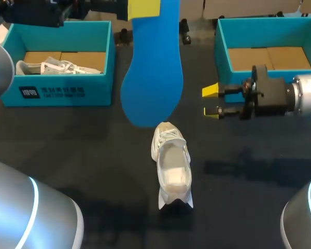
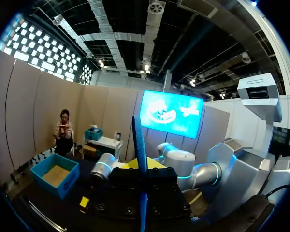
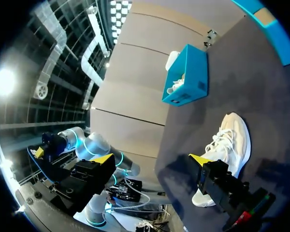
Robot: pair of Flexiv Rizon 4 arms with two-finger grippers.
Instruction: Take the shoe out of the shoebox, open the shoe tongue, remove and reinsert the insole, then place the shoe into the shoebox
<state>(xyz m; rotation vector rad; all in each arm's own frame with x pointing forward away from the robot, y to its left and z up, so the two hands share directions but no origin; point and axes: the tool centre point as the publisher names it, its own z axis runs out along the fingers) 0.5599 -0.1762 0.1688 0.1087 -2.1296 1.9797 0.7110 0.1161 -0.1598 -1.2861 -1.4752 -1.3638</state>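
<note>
Desk point(image 1: 93, 155): dark, open room around shoe point(image 1: 171, 163). Shoebox point(image 1: 220, 52): empty, far right of shoe. Insole point(image 1: 153, 78): blue, clamped in left gripper point(image 1: 144, 8), hanging over shoe's toe, long axes roughly aligned. Shoe: white, upright, toe pointing away. Right gripper point(image 1: 212, 101): fingers apart, near, right of shoe's toe

A robotics lab: two robot arms point(image 1: 306, 98) flank a dark table point(image 1: 67, 155) bearing teal shoeboxes point(image 1: 67, 92).

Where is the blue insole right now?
In the head view, the blue insole hangs pinched in the left claw, raised just beyond the white shoe.
</note>
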